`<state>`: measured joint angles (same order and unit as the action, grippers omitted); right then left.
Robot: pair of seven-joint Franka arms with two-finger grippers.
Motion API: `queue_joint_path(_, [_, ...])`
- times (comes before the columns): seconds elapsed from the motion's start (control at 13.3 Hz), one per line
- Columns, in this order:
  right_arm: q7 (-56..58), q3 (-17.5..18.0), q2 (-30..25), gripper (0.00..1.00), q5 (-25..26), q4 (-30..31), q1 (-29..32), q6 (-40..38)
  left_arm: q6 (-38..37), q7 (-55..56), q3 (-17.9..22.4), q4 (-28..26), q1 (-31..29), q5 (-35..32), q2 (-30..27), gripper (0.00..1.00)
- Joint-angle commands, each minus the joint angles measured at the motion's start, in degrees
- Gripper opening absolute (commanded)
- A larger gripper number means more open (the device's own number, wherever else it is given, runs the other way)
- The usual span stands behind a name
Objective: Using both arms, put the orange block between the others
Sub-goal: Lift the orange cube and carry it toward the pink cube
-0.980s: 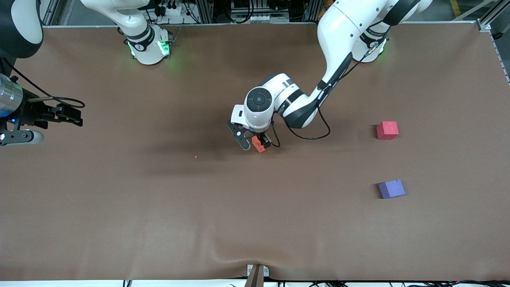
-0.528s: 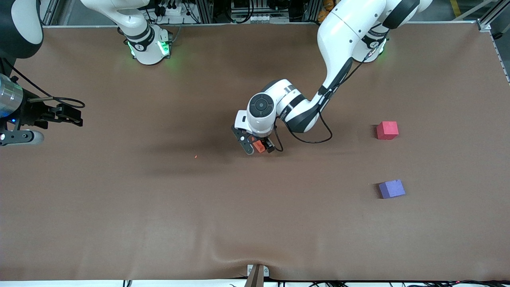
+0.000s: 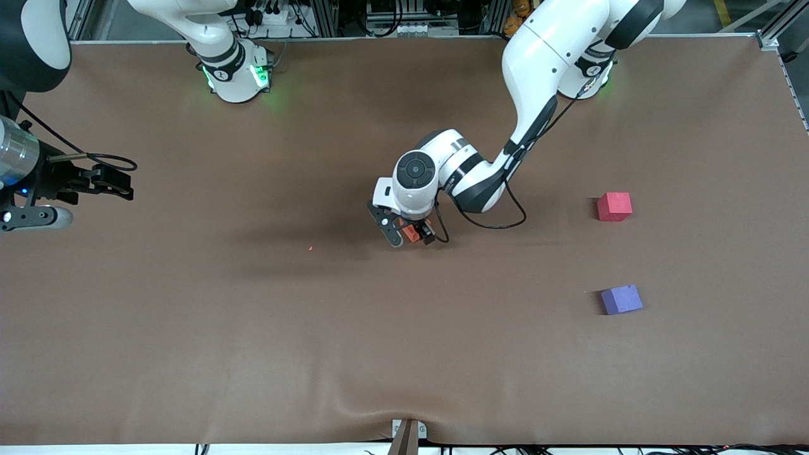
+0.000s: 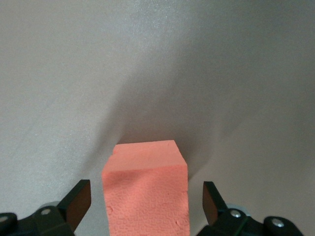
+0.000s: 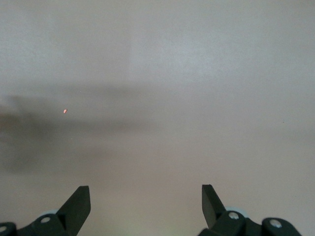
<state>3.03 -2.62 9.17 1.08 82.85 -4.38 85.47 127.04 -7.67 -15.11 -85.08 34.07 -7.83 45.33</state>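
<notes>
The orange block [image 3: 410,233] rests on the brown table near its middle. My left gripper [image 3: 409,235] is down around it and open, one finger on each side. In the left wrist view the orange block [image 4: 146,191] stands between the fingertips [image 4: 78,196] with a narrow gap on both sides, the left gripper [image 4: 145,192] not touching it. The pinkish-red cube [image 3: 614,206] and the purple cube [image 3: 622,299] lie toward the left arm's end, the purple one nearer the front camera. My right gripper [image 3: 125,182] waits open and empty at the right arm's end; the right wrist view shows the right gripper [image 5: 146,194] over bare table.
A tiny orange crumb [image 3: 310,248] lies on the table between the two grippers, also seen as the crumb [image 5: 65,111] in the right wrist view. A wide gap of bare table [image 3: 616,253] separates the red and purple cubes. The cloth bulges at the front edge [image 3: 407,417].
My left gripper has shifted slightly toward the left arm's end and settled over the orange block, which now sits between its fingers. The right arm has hardly moved.
</notes>
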Motion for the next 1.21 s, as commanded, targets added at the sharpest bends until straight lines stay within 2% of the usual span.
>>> queue_joint_path(0.0, [0.22, 0.16, -0.29, 1.00, 0.85, 0.03, -0.27, 0.05, 1.46, 0.64, -0.18, -0.18, -0.23, -1.75, 0.72, 1.00])
queue_joint_path(0.23, [0.22, 0.16, -0.29, 1.00, 0.68, 0.12, -0.27, 0.05, 1.55, -0.06, -0.18, -0.18, -0.23, -1.75, 0.81, 1.00])
queue_joint_path(0.38, [0.31, 0.16, -0.38, 1.00, 0.68, 0.12, -0.19, 0.05, 1.72, -0.15, -0.18, -0.18, -0.23, -1.75, 0.81, 0.76])
queue_joint_path(0.45, [0.22, 0.16, -0.38, 1.00, 0.68, 0.12, -0.27, 0.05, 1.72, -0.15, -0.18, -0.18, -0.23, -1.75, 0.81, 0.61])
queue_joint_path(0.53, [0.22, 0.16, -0.29, 1.00, 0.68, 0.12, -0.27, 0.05, 1.72, -0.15, -0.18, -0.18, -0.23, -1.75, 0.81, 0.40])
queue_joint_path(0.6, [0.22, 0.16, -0.29, 1.00, 0.68, 0.12, -0.27, 0.05, 1.72, -0.15, -0.18, -0.26, -0.23, -1.75, 0.81, 0.23])
queue_joint_path(0.68, [0.31, 0.16, -0.29, 1.00, 0.68, 0.12, -0.27, 0.05, 1.72, -0.15, -0.18, -0.26, -0.32, -1.75, 0.73, 0.13])
queue_joint_path(0.83, [0.31, 0.16, -0.29, 1.00, 0.68, 0.12, -0.19, 0.05, 1.11, 0.02, -0.18, -1.66, -1.02, -1.66, -0.24, 0.09])
queue_joint_path(0.9, [0.31, 0.16, -0.29, 1.00, 0.68, 0.12, -0.19, 0.05, -0.20, 0.37, -0.27, -2.98, -2.77, -1.74, -2.50, 0.06])
queue_joint_path(0.98, [0.31, 0.16, -0.29, 1.00, 0.68, 0.12, -0.19, 0.05, -3.43, 0.63, -0.36, -3.86, -4.09, -1.31, -4.79, 0.00])
queue_joint_path(1.13, [0.31, 0.16, -0.29, 1.00, 0.59, 0.12, -0.19, 0.05, -10.81, 1.95, -0.53, -3.96, -7.08, -0.87, -8.40, 0.00])
